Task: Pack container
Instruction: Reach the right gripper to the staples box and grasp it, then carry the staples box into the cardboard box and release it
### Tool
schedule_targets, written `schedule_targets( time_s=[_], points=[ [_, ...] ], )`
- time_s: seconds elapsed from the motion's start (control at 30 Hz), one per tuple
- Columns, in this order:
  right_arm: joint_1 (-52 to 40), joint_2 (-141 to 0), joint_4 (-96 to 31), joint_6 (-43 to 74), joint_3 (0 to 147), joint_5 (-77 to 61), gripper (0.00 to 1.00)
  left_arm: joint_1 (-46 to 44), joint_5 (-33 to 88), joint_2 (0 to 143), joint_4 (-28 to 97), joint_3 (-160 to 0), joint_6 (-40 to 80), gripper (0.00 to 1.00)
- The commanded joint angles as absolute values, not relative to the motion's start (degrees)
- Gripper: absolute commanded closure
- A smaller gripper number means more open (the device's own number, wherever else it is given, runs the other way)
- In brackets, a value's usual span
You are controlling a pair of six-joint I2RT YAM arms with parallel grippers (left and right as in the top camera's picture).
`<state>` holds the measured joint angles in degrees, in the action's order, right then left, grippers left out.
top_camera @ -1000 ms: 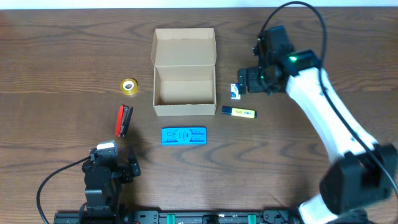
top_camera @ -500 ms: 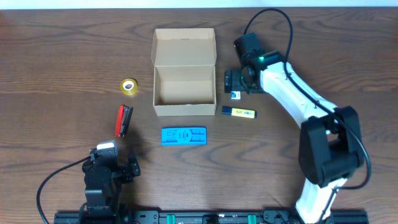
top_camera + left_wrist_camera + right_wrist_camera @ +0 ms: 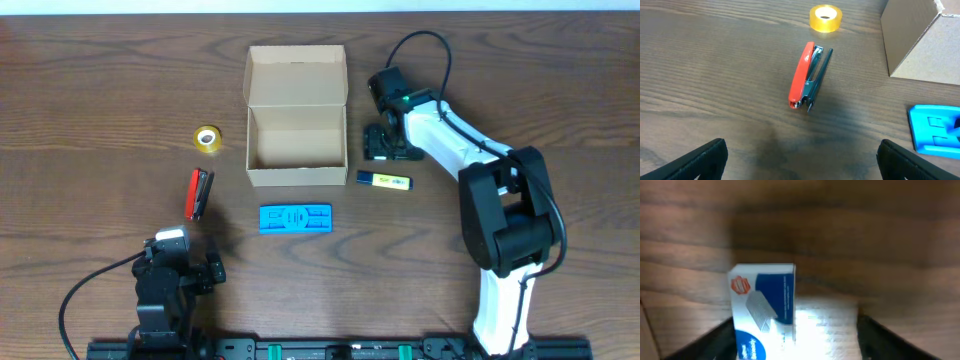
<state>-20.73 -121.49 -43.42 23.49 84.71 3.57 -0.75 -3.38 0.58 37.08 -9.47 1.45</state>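
The tan cardboard box (image 3: 296,135) stands open at the table's middle back, its flap lid folded back; its corner also shows in the left wrist view (image 3: 920,40). My right gripper (image 3: 383,148) is open, low over a small blue-and-white staple box (image 3: 762,310) just right of the container. The staple box lies between the two fingers, nearer the left one. A yellow highlighter (image 3: 385,181) lies below it. My left gripper (image 3: 180,270) is open and empty near the front left, in front of a red stapler (image 3: 809,75).
A yellow tape roll (image 3: 207,137) lies left of the box and shows in the left wrist view (image 3: 825,18). A flat blue plastic piece (image 3: 295,218) lies in front of the box. The right arm's cable loops over the back right.
My right arm has swung left and come down over the staple box beside the container. The left arm has not moved.
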Motion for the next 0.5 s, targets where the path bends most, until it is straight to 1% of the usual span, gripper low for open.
schedule_targets(
  time_s=[0.0,0.07,0.13,0.23,0.3,0.4,0.47],
  points=[
    [-21.08,-122.93,-43.38,23.77,85.43,4.49,0.46,-0.38,-3.36,0.23,37.23,-8.95,1.28,0.05],
    [-21.08,-122.93,-43.07,23.77,85.43,4.47,0.56,-0.38,-3.36,0.23,37.23,-8.95,1.28,0.05],
    [-21.08,-122.93,-43.03,23.77,85.43,4.47,0.69,-0.38,-3.36,0.23,37.23,-8.95,1.28,0.05],
    [-21.06,-122.93,-42.98,23.53,85.45,4.51,0.80,-0.38,-3.36,0.23,37.23,-8.95,1.28,0.05],
    [-21.04,-122.93,-42.94,23.29,85.45,4.51,0.83,-0.38,-3.36,0.23,37.23,-8.95,1.26,0.05],
    [-21.04,-122.76,-43.07,22.15,85.49,4.49,0.90,-0.38,-3.36,0.23,37.23,-8.95,1.28,0.05],
    [-21.04,-122.34,-43.42,21.32,85.52,4.51,0.91,-0.38,-3.36,0.23,37.23,-8.95,1.28,0.04]
  ],
)
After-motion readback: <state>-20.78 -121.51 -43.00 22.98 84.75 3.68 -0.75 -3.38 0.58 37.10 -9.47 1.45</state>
